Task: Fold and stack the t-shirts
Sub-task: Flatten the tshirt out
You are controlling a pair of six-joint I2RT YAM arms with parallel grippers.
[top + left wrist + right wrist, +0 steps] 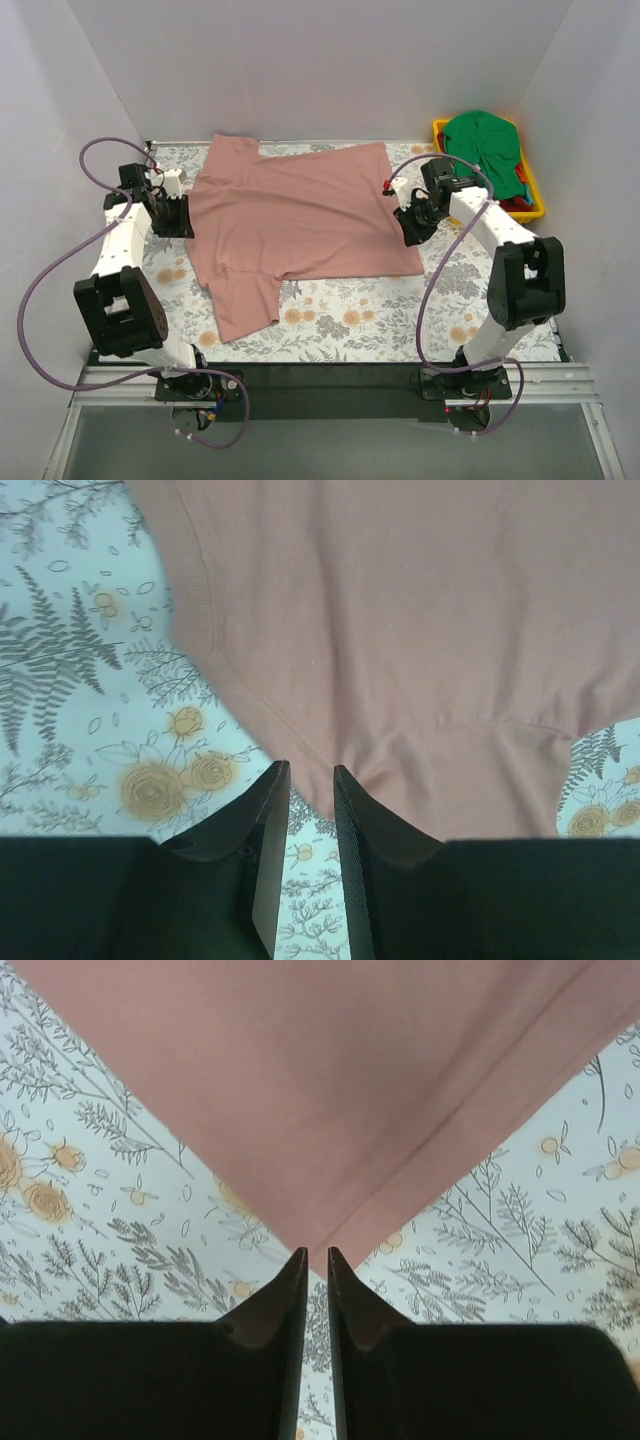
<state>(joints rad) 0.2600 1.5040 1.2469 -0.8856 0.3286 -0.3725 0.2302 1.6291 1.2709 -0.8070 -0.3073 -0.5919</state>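
Top view, pink t-shirt (300, 215): spread flat across the middle of the floral table cover (400, 320), sleeves toward the left, straight hem toward the right.
Top view, left gripper (180, 215): low at the shirt's left edge, between the two sleeves.
Top view, right gripper (412, 228): low at the shirt's right edge, near its near-right corner.
Top view, yellow bin (537, 190): at the far right corner of the table, holding a bright green t-shirt (490, 145) bunched on top of some red cloth (520, 205).
Left wrist view, left gripper (311, 768): fingers stand a little apart, with table cover showing in the gap and nothing clamped between them.
Left wrist view, pink t-shirt (400, 630): its seamed edge lies just ahead of the fingertips and runs behind the right-hand finger; a ribbed band curves off to the upper left.
Right wrist view, right gripper (317, 1252): only a thin slit separates the fingers; whether they pinch cloth cannot be told.
Right wrist view, pink t-shirt (320, 1080): one hemmed corner points straight down to the fingertips, flat on the cover.
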